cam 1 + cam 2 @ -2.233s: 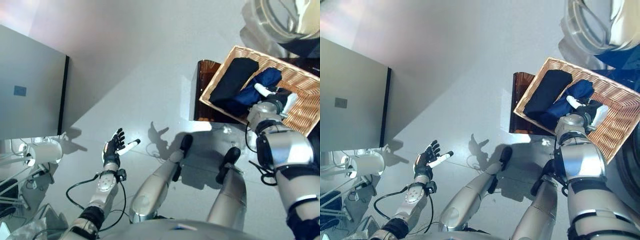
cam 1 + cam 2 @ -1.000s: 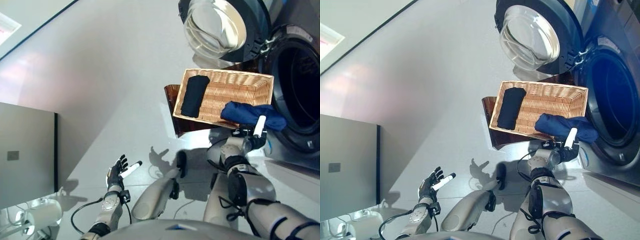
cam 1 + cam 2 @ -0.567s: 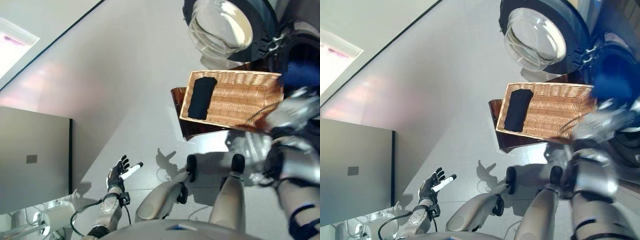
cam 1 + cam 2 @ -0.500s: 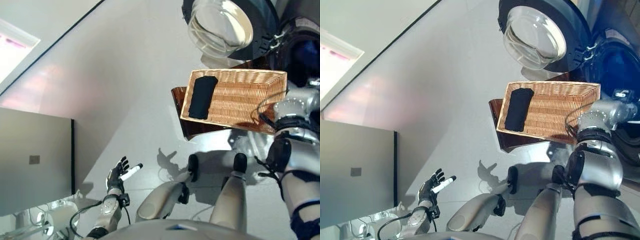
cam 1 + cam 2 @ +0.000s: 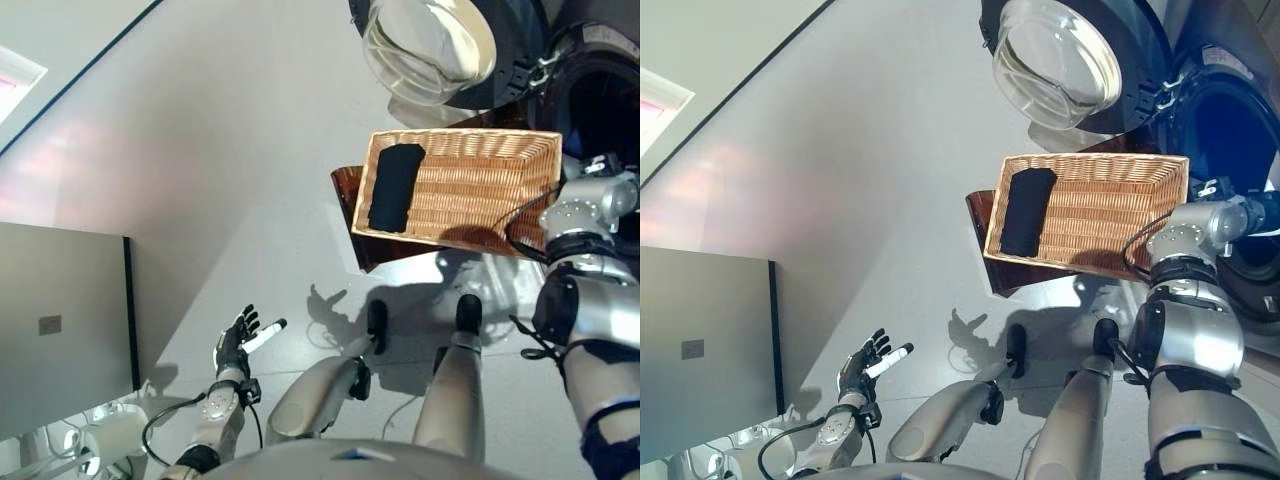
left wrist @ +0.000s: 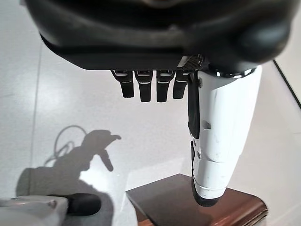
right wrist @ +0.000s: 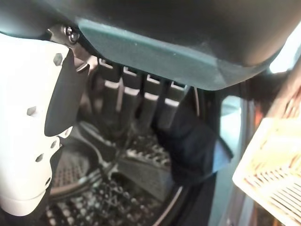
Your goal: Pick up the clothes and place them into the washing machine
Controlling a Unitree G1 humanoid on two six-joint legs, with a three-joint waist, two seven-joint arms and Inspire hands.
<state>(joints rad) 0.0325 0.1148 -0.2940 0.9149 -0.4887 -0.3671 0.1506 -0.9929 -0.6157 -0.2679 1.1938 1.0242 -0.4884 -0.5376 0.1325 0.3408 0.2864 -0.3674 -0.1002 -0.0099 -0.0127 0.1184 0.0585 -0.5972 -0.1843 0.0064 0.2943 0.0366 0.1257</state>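
Observation:
The wicker basket (image 5: 480,190) rests on the dark brown box (image 5: 346,190) beside the washing machine (image 5: 1230,120). A black cloth (image 5: 395,187) lies at the basket's left end. My right hand (image 7: 150,101) reaches into the machine's drum, fingers straight and thumb (image 7: 33,141) out. A dark blue cloth (image 7: 193,146) is at the drum's mouth, still touching the fingertips. My left hand (image 5: 235,340) is open and empty, low over the floor at my left side.
The machine's round glass door (image 5: 430,45) stands open above the basket. A grey cabinet (image 5: 60,320) stands at the far left. The brown box also shows in the left wrist view (image 6: 197,205).
My right hand has carried the dark blue cloth from beside the black cloth in the basket to the drum's mouth and opened. The camera has shifted. The left hand has stayed where it was.

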